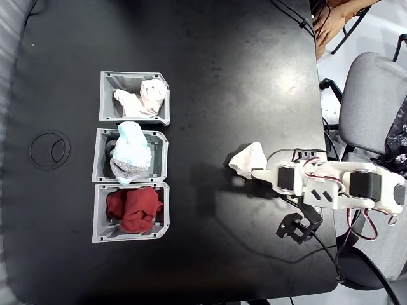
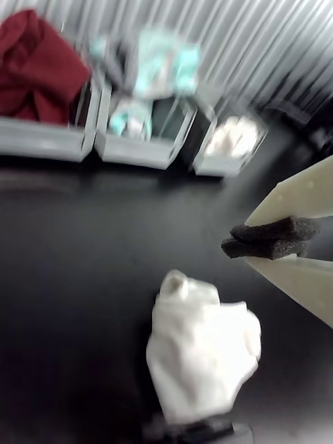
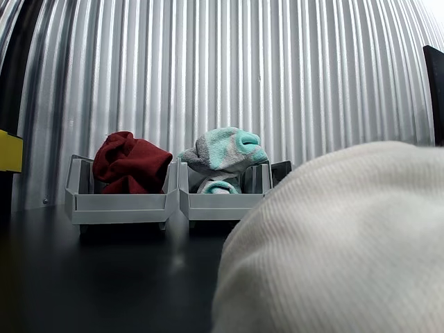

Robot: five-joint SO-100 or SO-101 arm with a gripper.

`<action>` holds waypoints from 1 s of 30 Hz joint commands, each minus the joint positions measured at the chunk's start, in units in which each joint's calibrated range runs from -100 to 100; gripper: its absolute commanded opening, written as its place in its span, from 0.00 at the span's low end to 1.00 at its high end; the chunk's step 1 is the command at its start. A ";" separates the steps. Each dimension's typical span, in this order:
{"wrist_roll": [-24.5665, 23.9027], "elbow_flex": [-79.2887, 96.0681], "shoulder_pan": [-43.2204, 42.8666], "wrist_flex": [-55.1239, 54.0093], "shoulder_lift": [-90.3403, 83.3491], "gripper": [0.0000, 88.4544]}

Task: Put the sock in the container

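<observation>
Now, sock [image 1: 248, 159]: lies on the black surface [image 1: 210, 76], well apart from the bins, at 3 o'clock of them in the fixed view.
Fingers [image 2: 267, 243]: narrow, foam pads touching, holding nothing, at 1 o'clock of the sock in the wrist view.
Container [image 1: 111, 95]: holds whitish cloth, 12 o'clock end of the bin row.

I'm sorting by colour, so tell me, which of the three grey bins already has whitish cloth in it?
The top bin in the fixed view, at the end of the row. The middle bin holds pale blue-and-grey cloth, the bottom bin dark red.
</observation>
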 commanded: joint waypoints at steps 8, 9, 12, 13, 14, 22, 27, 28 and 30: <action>0.40 -12.22 1.17 5.44 24.81 0.01; 0.45 -12.67 1.24 5.44 26.73 0.01; 2.34 -13.75 2.35 5.44 31.67 0.01; 2.69 -14.29 3.05 5.44 33.01 0.01; 2.97 -14.56 4.08 5.44 33.84 0.01; 6.86 -15.64 11.32 5.44 35.85 0.01; 9.95 -15.37 16.99 5.44 35.85 0.01; 10.47 -15.01 17.77 5.44 35.94 0.01; 11.38 -14.92 19.03 5.44 36.27 0.01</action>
